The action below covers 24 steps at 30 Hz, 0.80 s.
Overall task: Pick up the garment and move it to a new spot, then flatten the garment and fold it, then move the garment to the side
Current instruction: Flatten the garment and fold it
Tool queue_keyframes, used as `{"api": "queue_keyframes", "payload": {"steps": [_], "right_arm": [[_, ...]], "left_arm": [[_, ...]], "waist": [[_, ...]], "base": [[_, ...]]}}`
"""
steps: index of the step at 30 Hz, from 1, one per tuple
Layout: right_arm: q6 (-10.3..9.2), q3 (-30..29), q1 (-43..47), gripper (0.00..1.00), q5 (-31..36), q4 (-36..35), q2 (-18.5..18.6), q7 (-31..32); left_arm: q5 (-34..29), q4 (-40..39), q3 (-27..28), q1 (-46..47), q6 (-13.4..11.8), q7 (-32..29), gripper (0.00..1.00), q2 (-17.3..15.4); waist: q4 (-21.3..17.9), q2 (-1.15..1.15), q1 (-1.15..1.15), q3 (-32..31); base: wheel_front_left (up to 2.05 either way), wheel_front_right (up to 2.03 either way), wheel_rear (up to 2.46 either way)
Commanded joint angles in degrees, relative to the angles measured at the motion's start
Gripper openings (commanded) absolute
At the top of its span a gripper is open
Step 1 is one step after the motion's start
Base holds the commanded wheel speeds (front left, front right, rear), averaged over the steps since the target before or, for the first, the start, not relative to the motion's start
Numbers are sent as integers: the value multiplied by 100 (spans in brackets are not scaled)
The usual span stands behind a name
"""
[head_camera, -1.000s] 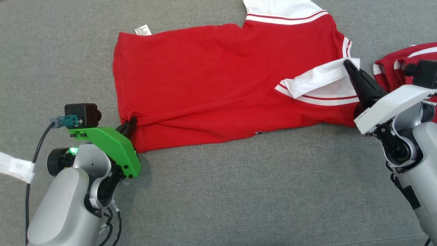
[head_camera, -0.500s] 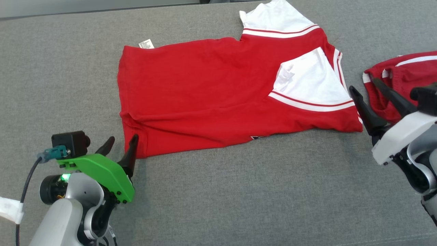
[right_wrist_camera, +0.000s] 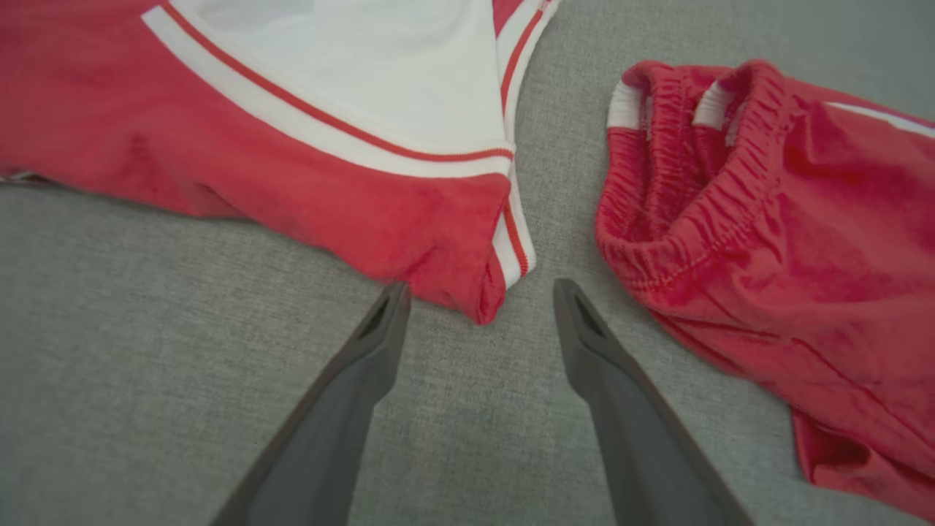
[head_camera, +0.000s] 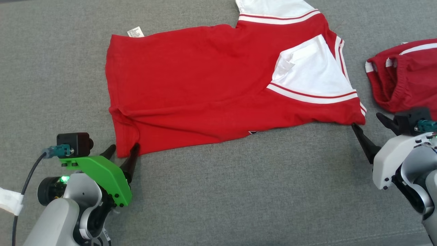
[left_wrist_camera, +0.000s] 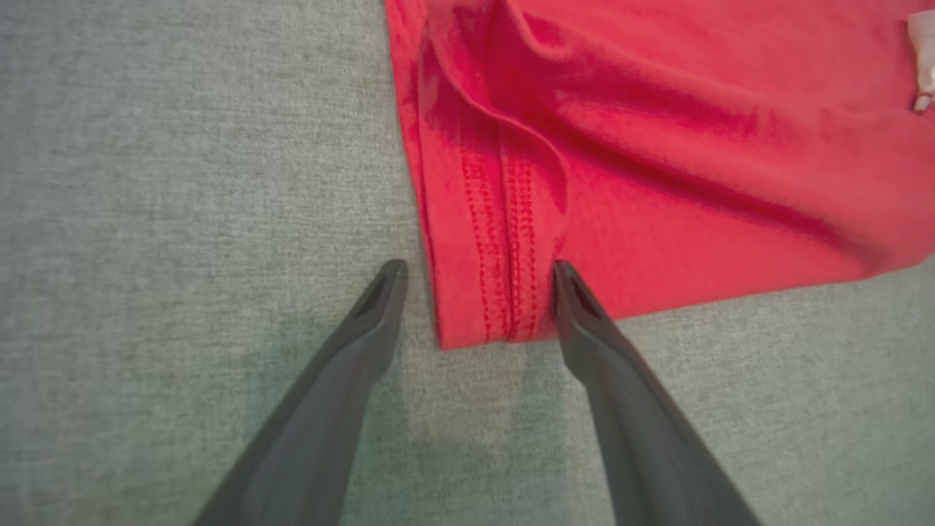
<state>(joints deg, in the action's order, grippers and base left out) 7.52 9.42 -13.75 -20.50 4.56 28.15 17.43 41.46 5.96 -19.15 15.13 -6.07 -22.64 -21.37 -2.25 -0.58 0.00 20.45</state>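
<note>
having just released the garment (head_camera: 205,85), my left end effector (head_camera: 124,146) and right end effector (head_camera: 366,120) stood open at its near corners, leaving it folded over on the grey surface (head_camera: 239,191), seemingly ready for another fold.

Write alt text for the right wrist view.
The right gripper, its two dark fingers open, frames the near corner of a red shirt with a white striped panel, on grey fabric. A second red garment, crumpled, lies apart to the right.
</note>
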Motion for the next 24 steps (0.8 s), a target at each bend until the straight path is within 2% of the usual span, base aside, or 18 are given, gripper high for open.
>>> {"api": "queue_keyframes", "payload": {"steps": [1, 5, 16, 18, 19, 20, 21, 24], "right_arm": [[-7, -3, -118, 100, 6, 33, -25, 30], [-7, 52, -338, 100, 67, 290, -150, 112], [-7, 161, -722, 100, 109, 1034, -160, 427], [-6, 265, -756, 100, 6, 1129, -170, 497], [-4, 306, -784, 94, -60, 1171, -175, 514], [-4, 321, -813, 29, -121, 1205, -190, 512], [-4, 325, -834, 0, -163, 1243, -188, 524], [-10, 333, -846, 0, -250, 1288, -80, 602]], "left_arm": [[-23, 65, -18, 63, 11, -43, 100, -5], [69, 217, -31, 103, 74, -126, 100, -25], [244, 599, -176, 256, 276, -373, 100, 23], [291, 635, -204, 284, 336, -392, 0, 53], [323, 650, -233, 284, 380, -428, 0, 65], [354, 657, -253, 273, 424, -439, 0, 71], [395, 656, -241, 274, 447, -436, 0, 87], [454, 637, -191, 238, 519, -484, 0, -11]], "waist": [[-21, 58, 0, 46], [14, 58, 0, 81], [105, 58, 0, 125], [105, 58, 0, 133], [102, 58, 0, 134], [101, 58, 0, 129], [100, 58, 0, 118], [104, 58, 0, 43]], "base": [[0, 0, 0], [0, 0, 0], [0, 0, 0], [0, 0, 0], [0, 0, 0], [0, 0, 0], [0, 0, 0], [0, 0, 0]]}}
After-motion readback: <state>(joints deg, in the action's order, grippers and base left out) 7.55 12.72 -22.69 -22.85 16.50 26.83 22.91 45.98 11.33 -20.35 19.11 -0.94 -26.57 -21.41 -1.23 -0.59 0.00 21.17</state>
